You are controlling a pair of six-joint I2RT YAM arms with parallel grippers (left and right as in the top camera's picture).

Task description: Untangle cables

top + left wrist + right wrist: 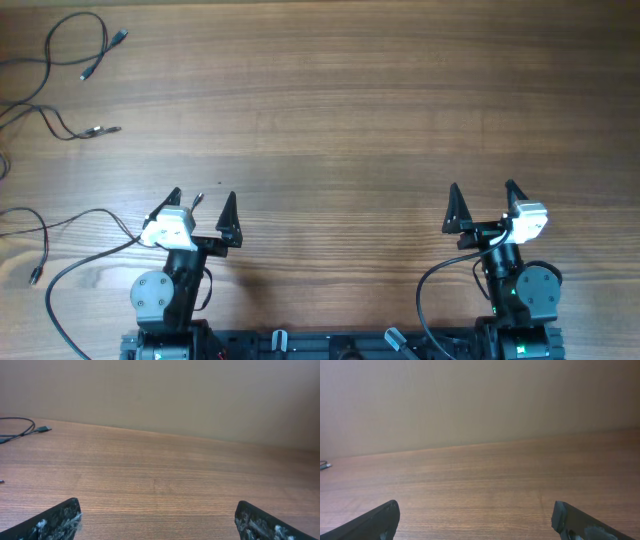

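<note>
Thin black silver-plugged cables (104,129) lie well left of my left fingers (229,215) on the brown wooden worktop (350,120). Overhead shows several; the left wrist shows more than one cable (44,429). Left and right fingers (457,205) are both released.

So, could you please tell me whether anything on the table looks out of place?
Nothing looks spilled or damaged. The one oddity: the thin black cables sprawl along the left edge of the table, some running out of view, untouched by the open left gripper and right gripper.

We see two black arms (185,270), white wrist blocks (167,232), grey round joints (153,295), looping black cables (425,285), left claw (202,197) and right claw (483,190) with pointed black fingers (229,212).
</note>
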